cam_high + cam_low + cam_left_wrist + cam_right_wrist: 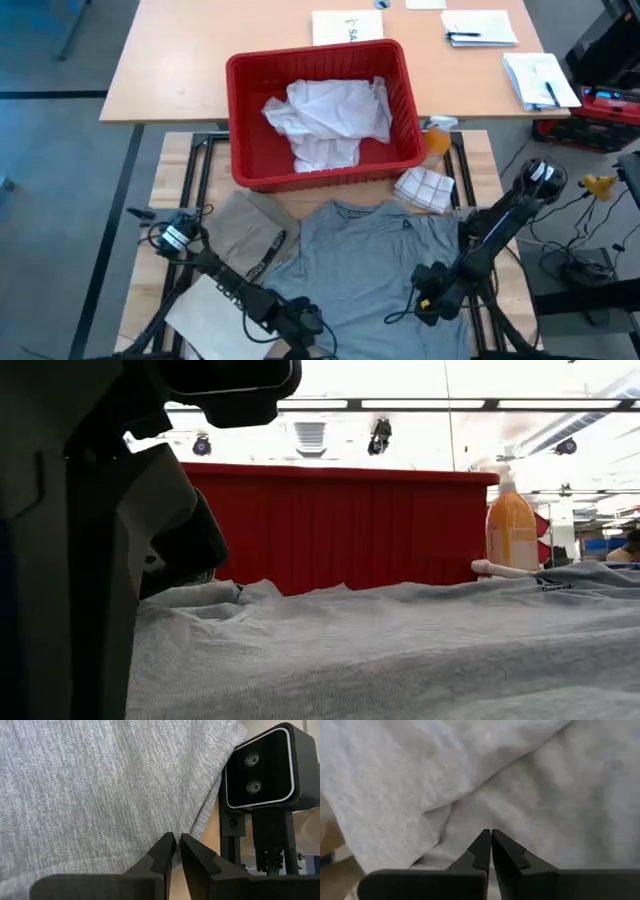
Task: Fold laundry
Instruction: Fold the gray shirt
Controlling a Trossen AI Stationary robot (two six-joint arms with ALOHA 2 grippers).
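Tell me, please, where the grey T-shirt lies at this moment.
In the high view, the grey T-shirt lies spread at the table's near middle, just below the red basket, with the khaki-tan piece on its left.

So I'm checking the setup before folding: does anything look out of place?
Mostly tidy. The grey T-shirt lies flat, but the white shirt sits crumpled in the red bin, and an orange bottle stands beside it.

Bright, even overhead light; glaring ceiling strips (pixel 420 404) in the low view; near arm (pixel 70 560) dark, blurred.
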